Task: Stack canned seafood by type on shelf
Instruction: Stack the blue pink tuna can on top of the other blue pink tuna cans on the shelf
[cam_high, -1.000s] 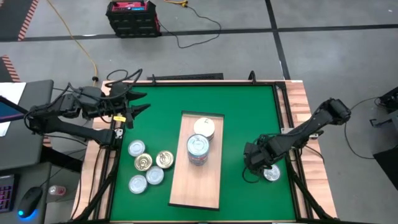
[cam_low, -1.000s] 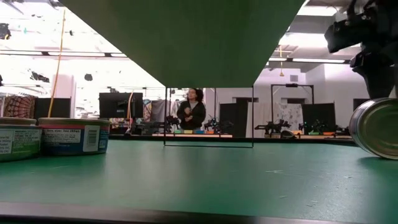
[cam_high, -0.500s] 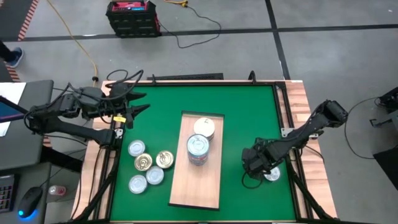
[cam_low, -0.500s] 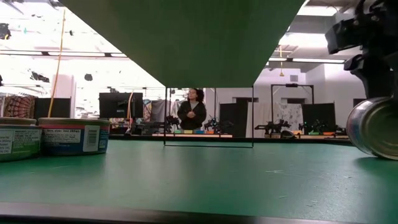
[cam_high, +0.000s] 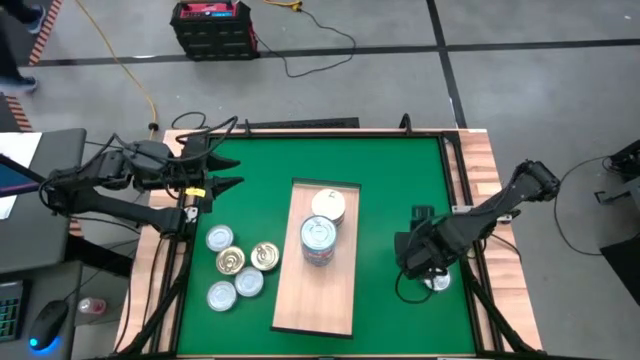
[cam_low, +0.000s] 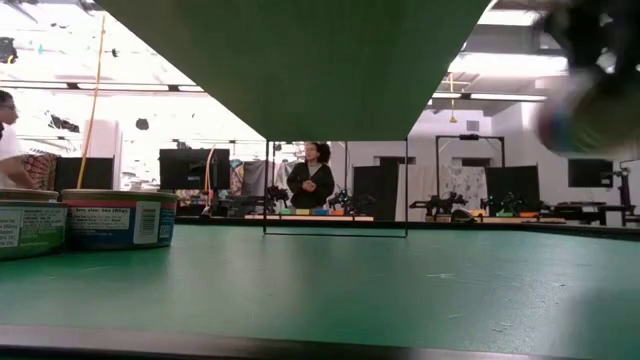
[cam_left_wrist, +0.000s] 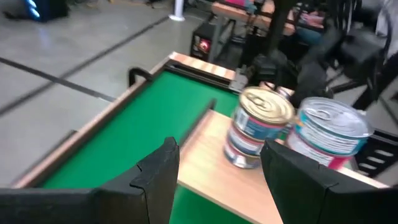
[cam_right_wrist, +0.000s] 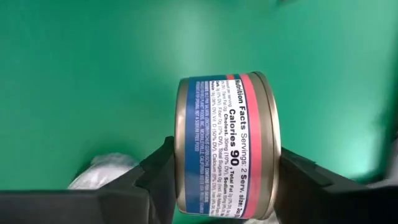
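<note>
The shelf (cam_high: 300, 300), a pale wooden board, stands raised above the middle of the green mat. It carries a gold-topped can stack (cam_high: 328, 205) and a silver-topped can stack (cam_high: 319, 240). Several loose cans (cam_high: 240, 268) sit upright on the mat left of the board. My right gripper (cam_high: 420, 255) is over the mat's right side, shut on a blue-and-pink labelled can (cam_right_wrist: 227, 146), blurred in the low view (cam_low: 590, 110). Another silver can (cam_high: 437, 283) lies on the mat beside it. My left gripper (cam_high: 215, 172) hangs open over the mat's far left corner. My right gripper pinches the labelled can between its two fingers (cam_right_wrist: 158, 177), one on each flat end (cam_right_wrist: 181, 155). The fingers come from above, pointing down. The can is turned on its side with the label wall showing, and it is lifted clear of the mat.
The raised wooden table rim (cam_high: 478, 160) frames the mat. Open green mat (cam_high: 390, 180) lies between the board and the right arm. In the left wrist view both stacks (cam_left_wrist: 261, 127) stand on the board ahead. People stand in the room beyond the table (cam_low: 312, 180).
My right gripper has risen with the labelled can. The can, which rested tilted on the mat a second ago, now hangs clear above it. The left arm has kept nearly still.
</note>
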